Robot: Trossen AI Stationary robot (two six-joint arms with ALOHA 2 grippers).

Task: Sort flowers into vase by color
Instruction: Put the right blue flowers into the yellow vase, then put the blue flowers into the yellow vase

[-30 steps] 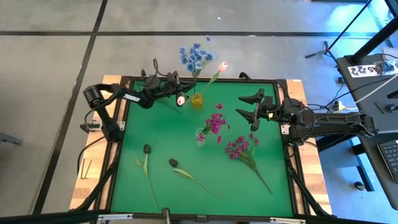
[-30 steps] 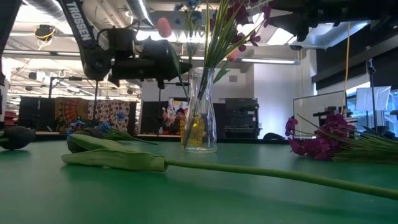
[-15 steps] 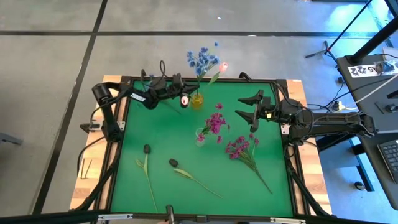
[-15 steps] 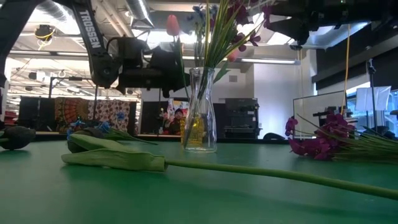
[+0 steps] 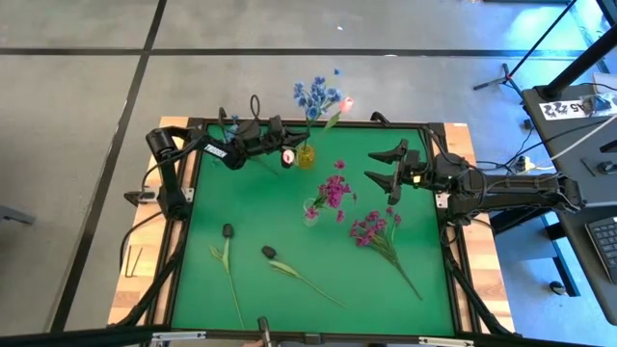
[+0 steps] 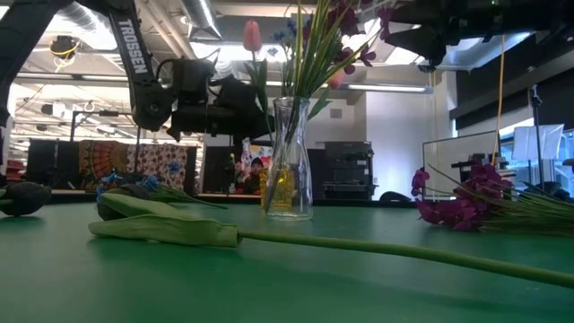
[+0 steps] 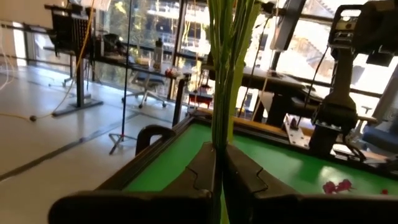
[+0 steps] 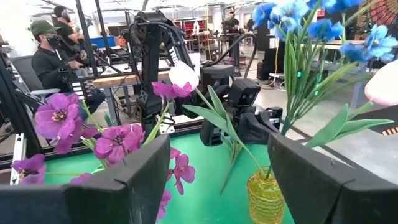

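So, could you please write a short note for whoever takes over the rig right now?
Left end effector: shut on the blue flowers' stems, held beside the yellow vase.
Right end effector: open, holding nothing, hovering at the mat's right side.
Done: two tulips sit in the yellow vase; magenta flowers sit in the clear vase.
Left: a magenta bunch and two dark buds lie on the mat.

Robotics lab, concrete floor point(image 5: 77, 145), camera tripods point(image 5: 506, 77), equipment racks point(image 6: 345, 170), seated masked person point(image 8: 53, 59)
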